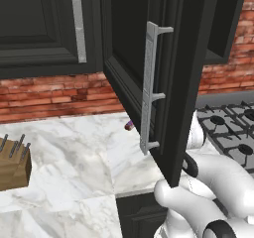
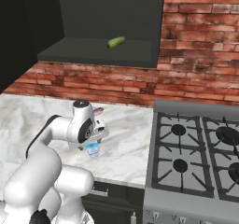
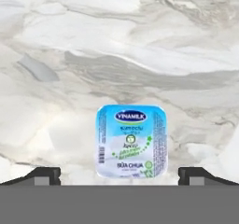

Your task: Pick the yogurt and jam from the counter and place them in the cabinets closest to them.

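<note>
Gripper (image 3: 119,172) hanging spread wide over the yogurt (image 3: 131,141), grasping nothing; dark fingertips (image 3: 43,175) showing well apart on either side of the cup in the hand view, neither touching it. Yogurt sitting lid-up on the counter (image 3: 116,45), blue-and-white label facing the hand camera. In the right base view, hand pointing down over the yogurt (image 2: 93,149), the cup lying on the counter (image 2: 126,143) near its front edge, left of the gas stove (image 2: 196,157). Small purple-tipped thing (image 2: 98,110) lying just behind the yogurt, towards the brick wall (image 2: 196,45); too small to tell what it is. The same thing peeking out (image 1: 129,126) from behind the open cabinet door (image 1: 163,83) in the left base view. Cabinet (image 2: 98,50) standing open above and behind the yogurt, a green vegetable (image 2: 116,42) lying on its shelf. Knife block (image 1: 14,165) sitting on the counter (image 1: 74,162) far left of the yogurt.
</note>
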{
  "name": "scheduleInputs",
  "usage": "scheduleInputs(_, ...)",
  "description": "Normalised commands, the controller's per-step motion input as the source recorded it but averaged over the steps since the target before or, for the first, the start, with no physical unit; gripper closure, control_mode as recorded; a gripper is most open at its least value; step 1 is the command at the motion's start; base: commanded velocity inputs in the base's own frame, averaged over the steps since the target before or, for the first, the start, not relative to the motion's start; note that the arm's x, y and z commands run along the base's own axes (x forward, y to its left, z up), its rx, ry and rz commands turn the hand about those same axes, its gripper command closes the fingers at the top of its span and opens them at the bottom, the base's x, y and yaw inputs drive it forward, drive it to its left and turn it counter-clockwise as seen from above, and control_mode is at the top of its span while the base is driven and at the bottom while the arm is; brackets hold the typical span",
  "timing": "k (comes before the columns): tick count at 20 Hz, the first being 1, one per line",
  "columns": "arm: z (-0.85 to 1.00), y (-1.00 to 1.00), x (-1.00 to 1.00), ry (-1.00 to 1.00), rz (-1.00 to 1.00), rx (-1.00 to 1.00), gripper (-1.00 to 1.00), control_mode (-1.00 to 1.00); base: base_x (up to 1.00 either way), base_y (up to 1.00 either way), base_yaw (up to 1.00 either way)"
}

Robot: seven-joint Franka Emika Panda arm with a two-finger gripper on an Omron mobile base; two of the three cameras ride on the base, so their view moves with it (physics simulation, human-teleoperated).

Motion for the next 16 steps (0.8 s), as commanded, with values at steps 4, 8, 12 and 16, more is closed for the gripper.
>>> scheduleInputs(4,-0.23,0.00,0.18,0.00,0.06,-0.01,-1.00,-1.00,0.00,0.00,0.00)
scheduleInputs(8,-0.23,0.00,0.17,0.00,0.06,0.00,-1.00,-1.00,0.00,0.00,0.00)
scheduleInputs(12,-0.23,0.00,0.14,0.00,0.05,-0.01,-1.00,-1.00,0.00,0.00,0.00)
scheduleInputs(16,-0.26,0.00,0.05,0.00,0.04,-0.01,-1.00,-1.00,0.00,0.00,0.00)
